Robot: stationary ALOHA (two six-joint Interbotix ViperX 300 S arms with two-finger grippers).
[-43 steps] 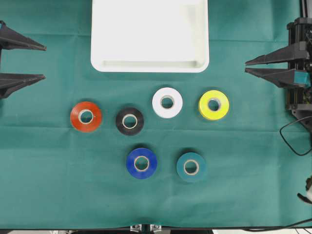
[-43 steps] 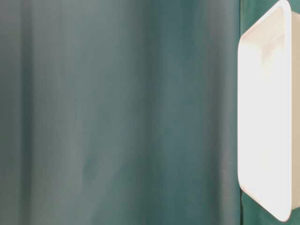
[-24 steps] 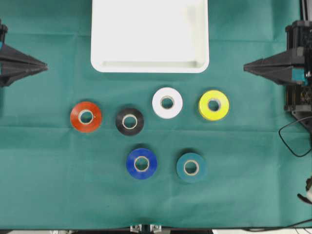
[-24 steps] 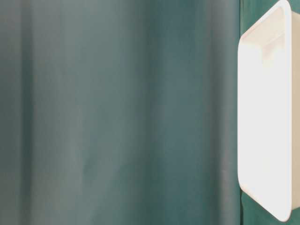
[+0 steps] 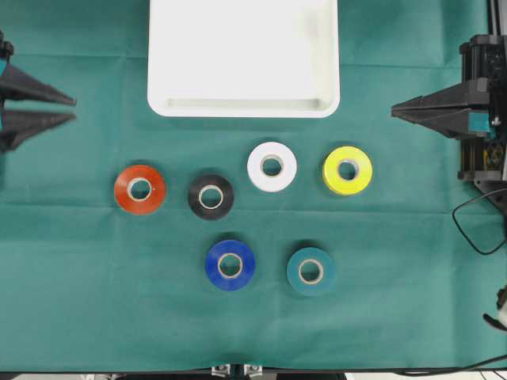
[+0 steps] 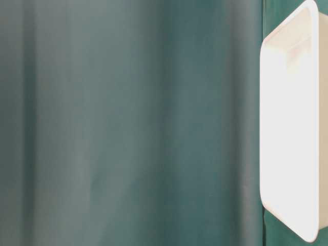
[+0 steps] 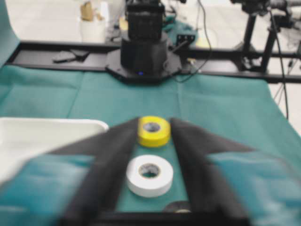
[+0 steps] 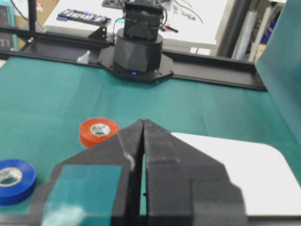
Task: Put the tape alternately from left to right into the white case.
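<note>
Nearest the front edge of the green-clothed worktop (image 5: 79, 301) lay the blue ring-shaped tape roll (image 5: 230, 265) and the teal roll (image 5: 310, 271), flat and well apart. Behind them ran a loose row: red roll (image 5: 139, 189), black roll (image 5: 211, 197), white roll (image 5: 272, 166) and yellow roll (image 5: 347, 169), all spaced so jaws could likely straddle any one. Farthest back sat the shallow white plastic case (image 5: 243, 109), holding nothing, none of the tape in it. At the sides, the left gripper (image 5: 73, 109) had its jaws slightly parted and empty, probably readying for the red roll; the right gripper (image 5: 394, 112) was clenched on nothing, well clear.
</note>
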